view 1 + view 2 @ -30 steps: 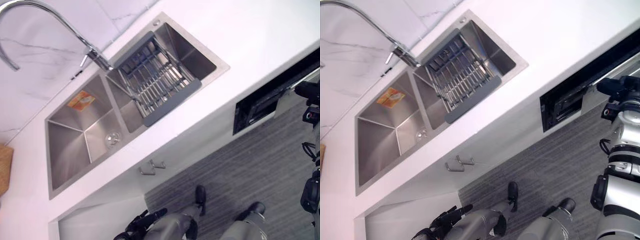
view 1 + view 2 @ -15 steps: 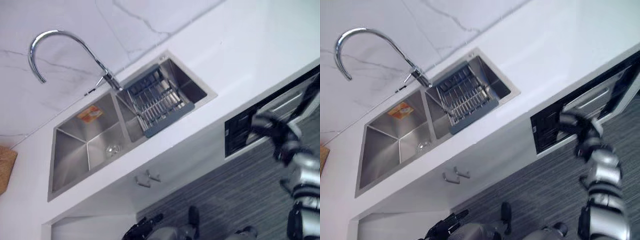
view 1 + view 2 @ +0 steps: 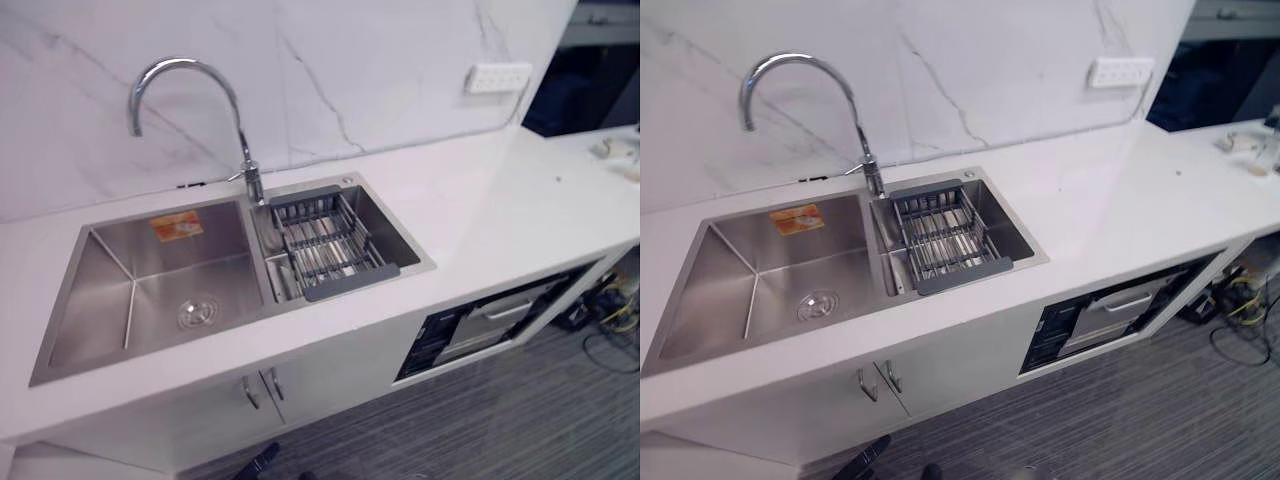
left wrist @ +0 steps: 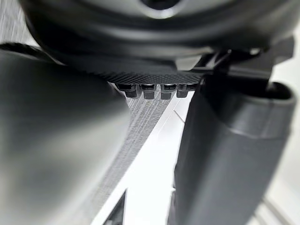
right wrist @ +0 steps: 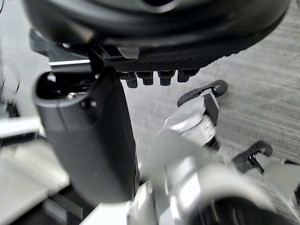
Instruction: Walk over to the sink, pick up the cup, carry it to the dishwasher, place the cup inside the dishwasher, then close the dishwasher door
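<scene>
Left eye view: white counter [image 3: 500,210]; sink [image 3: 150,290] set in it, two basins; faucet [image 3: 240,130] rising at the back between the basins, arching left; rack [image 3: 330,245] in the right basin; dishwasher [image 3: 490,320] under the counter, right of the sink, door seemingly ajar.
Right eye view: orange sticker [image 3: 797,219] on the left basin's back wall; socket [image 3: 1120,71] on the wall; handles [image 3: 878,380] on the cupboard below the sink.
Left wrist view: left hand [image 4: 229,154], fingers straight, thumb apart, holding nothing; floor [image 4: 140,122] past it.
Right wrist view: right hand [image 5: 89,136], likewise spread, holding nothing.
Cup's place: cannot tell.
</scene>
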{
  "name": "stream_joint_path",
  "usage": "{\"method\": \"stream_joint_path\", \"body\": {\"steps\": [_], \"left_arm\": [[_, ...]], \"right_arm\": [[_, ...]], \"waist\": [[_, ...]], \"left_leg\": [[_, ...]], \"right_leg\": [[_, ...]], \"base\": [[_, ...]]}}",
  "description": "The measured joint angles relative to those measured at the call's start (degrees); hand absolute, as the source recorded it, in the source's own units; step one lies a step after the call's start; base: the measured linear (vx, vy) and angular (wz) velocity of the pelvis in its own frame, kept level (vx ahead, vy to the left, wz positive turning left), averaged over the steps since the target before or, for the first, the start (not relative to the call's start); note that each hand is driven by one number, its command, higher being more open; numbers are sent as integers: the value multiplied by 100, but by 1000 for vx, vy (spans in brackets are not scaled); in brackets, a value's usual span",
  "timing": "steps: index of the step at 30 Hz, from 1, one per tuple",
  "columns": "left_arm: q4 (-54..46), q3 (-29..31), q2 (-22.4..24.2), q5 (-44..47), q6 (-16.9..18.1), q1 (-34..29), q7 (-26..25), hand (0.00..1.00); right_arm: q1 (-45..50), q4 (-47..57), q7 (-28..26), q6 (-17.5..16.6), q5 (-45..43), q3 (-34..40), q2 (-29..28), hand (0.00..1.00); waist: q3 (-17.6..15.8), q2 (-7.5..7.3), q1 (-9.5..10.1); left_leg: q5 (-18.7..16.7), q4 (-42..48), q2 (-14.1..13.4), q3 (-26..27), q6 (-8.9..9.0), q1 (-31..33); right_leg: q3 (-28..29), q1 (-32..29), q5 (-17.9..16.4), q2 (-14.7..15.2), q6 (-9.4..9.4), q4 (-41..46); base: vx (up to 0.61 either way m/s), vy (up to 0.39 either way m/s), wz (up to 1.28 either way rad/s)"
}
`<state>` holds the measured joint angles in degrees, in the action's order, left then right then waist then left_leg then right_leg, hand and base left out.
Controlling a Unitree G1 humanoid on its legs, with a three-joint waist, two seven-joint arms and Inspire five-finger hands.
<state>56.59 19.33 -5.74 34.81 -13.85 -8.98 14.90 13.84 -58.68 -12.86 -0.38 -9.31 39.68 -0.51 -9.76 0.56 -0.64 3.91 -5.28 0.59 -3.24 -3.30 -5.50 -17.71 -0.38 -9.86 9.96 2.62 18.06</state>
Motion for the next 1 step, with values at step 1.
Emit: {"method": "stream_joint_path", "body": {"steps": [1], "left_arm": [[-17, 82, -2, -3, 19, 5, -19, 100]], "right_arm": [[16, 83, 34, 0, 51, -132, -58, 100]], "waist": [[47, -168, 9]], "left_leg": [[-16, 48, 113, 170, -13, 33]], "right_leg": [[92, 31, -197, 19, 145, -369]], "base": [[-24, -65, 12]]}}
